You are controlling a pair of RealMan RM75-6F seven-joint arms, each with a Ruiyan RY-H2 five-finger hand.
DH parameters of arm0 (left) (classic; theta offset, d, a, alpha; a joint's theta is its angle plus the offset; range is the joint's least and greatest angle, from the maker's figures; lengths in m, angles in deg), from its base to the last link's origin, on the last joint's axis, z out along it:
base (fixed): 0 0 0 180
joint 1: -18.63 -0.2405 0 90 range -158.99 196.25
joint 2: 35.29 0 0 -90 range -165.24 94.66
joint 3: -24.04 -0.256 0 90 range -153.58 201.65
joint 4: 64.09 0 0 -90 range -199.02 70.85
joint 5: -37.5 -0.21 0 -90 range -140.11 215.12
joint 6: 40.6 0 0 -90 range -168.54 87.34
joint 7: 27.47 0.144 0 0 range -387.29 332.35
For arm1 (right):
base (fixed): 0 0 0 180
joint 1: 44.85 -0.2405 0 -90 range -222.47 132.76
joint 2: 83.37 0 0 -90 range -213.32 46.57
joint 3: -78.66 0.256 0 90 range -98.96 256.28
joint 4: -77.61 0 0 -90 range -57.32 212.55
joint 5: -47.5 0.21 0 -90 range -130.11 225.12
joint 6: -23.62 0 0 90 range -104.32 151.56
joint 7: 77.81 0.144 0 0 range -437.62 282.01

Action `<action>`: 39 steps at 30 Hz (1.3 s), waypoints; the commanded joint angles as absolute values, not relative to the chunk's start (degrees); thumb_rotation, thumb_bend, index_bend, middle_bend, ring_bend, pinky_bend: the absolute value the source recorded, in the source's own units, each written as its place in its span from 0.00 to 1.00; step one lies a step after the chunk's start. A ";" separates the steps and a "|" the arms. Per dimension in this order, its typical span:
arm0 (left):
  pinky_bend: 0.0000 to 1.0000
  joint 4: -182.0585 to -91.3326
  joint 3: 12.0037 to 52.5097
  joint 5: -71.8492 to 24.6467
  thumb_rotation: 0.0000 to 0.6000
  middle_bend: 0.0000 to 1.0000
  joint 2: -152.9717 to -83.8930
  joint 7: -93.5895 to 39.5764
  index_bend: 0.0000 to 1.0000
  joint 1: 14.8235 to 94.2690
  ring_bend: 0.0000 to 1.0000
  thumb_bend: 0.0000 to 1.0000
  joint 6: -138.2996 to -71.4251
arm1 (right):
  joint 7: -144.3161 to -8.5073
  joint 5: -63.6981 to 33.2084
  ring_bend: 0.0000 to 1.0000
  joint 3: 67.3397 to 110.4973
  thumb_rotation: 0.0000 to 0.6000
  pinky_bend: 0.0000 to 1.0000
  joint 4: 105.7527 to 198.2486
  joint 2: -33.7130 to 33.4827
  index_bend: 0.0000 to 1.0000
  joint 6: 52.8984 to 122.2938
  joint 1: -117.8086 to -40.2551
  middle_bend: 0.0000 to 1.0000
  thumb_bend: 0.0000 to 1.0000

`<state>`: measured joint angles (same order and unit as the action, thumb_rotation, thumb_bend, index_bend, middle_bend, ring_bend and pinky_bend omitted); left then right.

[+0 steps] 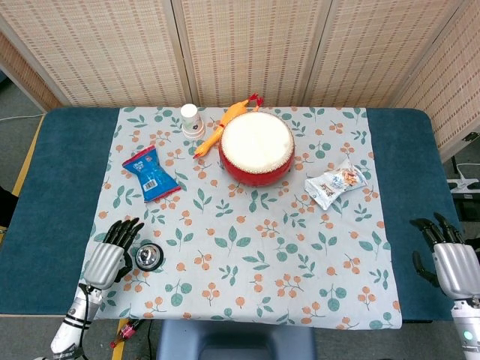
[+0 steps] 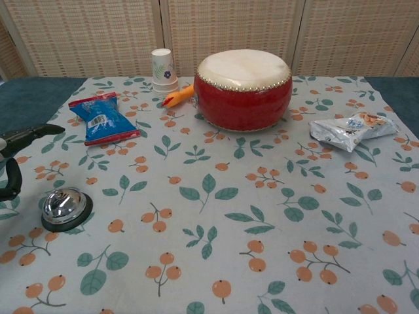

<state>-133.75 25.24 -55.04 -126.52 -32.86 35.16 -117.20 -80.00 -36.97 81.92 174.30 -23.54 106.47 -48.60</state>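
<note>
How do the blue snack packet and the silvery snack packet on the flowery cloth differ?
The blue snack packet lies left of the red drum; the silvery snack packet lies to the drum's right. The blue packet looks flat and smooth, while the silvery one is crumpled and bunched. The blue packet is bright blue with red ends; the silvery one is pale with small printed pictures. Both lie untouched on the cloth, apart from either hand.

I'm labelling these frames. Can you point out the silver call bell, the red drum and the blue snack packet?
silver call bell on a black base (image 1: pixel 148 256), head view, on its shiny dome.
round red drum with a cream skin (image 2: pixel 243 98), chest view, on its red side wall.
blue snack packet (image 1: pixel 153 175), head view, on its middle.
</note>
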 commanded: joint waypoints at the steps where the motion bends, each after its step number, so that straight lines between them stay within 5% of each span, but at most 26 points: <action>1: 0.04 -127.31 24.06 -55.32 1.00 0.00 -131.10 -36.72 0.00 35.81 0.00 1.00 -116.59 | -79.77 -37.14 0.03 81.58 1.00 0.16 174.46 -23.84 0.20 105.74 -48.81 0.16 0.45; 27: 0.04 -105.57 19.89 -54.89 1.00 0.00 -142.67 -50.64 0.00 34.22 0.00 1.00 -115.13 | -78.69 -38.15 0.03 80.85 1.00 0.16 174.40 -24.29 0.20 104.91 -49.31 0.16 0.45; 34: 0.04 -111.36 21.99 -56.99 1.00 0.00 -137.94 -46.64 0.00 34.97 0.00 1.00 -123.92 | -78.32 -38.17 0.03 80.90 1.00 0.16 174.47 -24.42 0.20 105.02 -49.34 0.16 0.45; 39: 0.04 -122.59 22.62 -58.21 1.00 0.00 -126.76 -38.85 0.00 35.39 0.00 1.00 -127.00 | -78.12 -37.29 0.03 81.29 1.00 0.16 174.46 -24.51 0.20 104.36 -49.72 0.16 0.45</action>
